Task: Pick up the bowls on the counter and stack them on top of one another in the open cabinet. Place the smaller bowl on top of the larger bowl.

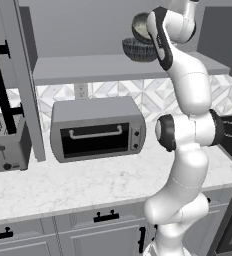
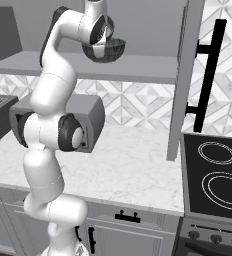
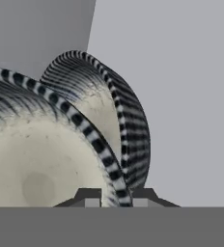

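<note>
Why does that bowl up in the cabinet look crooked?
The smaller bowl is tipped steeply, its inside facing sideways, because the gripper is pinching its rim. It leans over the larger bowl, which sits level on the cabinet shelf. Nothing looks spilled or broken.

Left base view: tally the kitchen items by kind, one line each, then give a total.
Bowls: 2, the larger bowl on the cabinet shelf and the smaller bowl tilted above it at the end effector.
Toaster ovens: 1, the silver toaster oven on the counter.
Toasters: 1, the toaster at the left edge.
Total: 4
</note>
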Motion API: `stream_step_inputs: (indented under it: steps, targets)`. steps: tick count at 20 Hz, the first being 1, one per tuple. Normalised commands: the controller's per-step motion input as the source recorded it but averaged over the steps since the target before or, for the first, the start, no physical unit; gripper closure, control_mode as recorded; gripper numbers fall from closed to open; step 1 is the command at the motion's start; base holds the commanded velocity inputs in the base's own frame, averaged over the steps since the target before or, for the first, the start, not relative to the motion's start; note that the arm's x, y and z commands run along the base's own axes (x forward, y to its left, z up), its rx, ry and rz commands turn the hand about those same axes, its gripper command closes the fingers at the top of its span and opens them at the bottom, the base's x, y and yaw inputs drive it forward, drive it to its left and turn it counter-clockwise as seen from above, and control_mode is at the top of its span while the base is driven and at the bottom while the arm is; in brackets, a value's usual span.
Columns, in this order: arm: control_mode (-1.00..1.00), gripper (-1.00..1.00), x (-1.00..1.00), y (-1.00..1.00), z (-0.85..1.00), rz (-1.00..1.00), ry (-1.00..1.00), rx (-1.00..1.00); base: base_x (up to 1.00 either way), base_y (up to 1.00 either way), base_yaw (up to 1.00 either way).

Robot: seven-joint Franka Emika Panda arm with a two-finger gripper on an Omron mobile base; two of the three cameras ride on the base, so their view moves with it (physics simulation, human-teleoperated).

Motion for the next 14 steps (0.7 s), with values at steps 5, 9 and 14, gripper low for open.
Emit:
stream_step_inputs:
  steps: [5, 9, 14]
  targets:
    - [-1.00, -1.00, 0.34, 0.00, 0.00, 0.00, -0.02, 0.00, 0.00, 0.00, 0.00]
    - [-1.00, -1.00, 0.15, 0.00, 0.00, 0.00, 0.00, 0.00, 0.00, 0.00, 0.00]
    - [-1.00, -1.00, 0.01, 0.00, 0.01, 0.00, -0.01, 0.00, 0.00, 0.00, 0.00]
